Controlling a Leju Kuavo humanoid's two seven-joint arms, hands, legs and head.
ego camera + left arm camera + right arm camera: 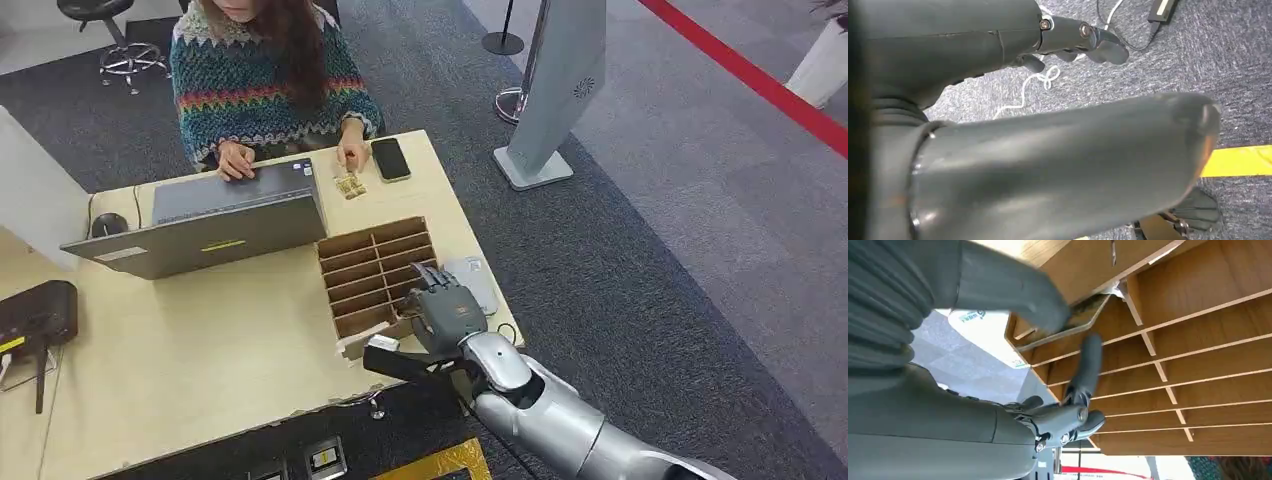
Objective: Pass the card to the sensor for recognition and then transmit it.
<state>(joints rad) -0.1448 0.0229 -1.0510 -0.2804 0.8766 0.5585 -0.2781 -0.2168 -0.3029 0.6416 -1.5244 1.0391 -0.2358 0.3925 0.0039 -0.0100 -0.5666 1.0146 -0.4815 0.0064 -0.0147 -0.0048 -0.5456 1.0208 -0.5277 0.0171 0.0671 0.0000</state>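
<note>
I see card (1068, 320) pinched between right hand (446, 312) thumb and finger, inside wooden slotted organizer (372, 272) near table (200, 350) right edge. My left hand (1048, 150) hangs over floor, fingers loosely spread, holding nothing.

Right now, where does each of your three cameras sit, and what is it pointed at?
Head view: high on the body, looking down at the table, wooden rack and a person; right hand and arm show.
Left wrist view: behind the hanging left hand, facing carpet.
Right wrist view: behind the right hand, close on the rack and a card.
Shared: rack and right hand, in head and right wrist views.
</note>
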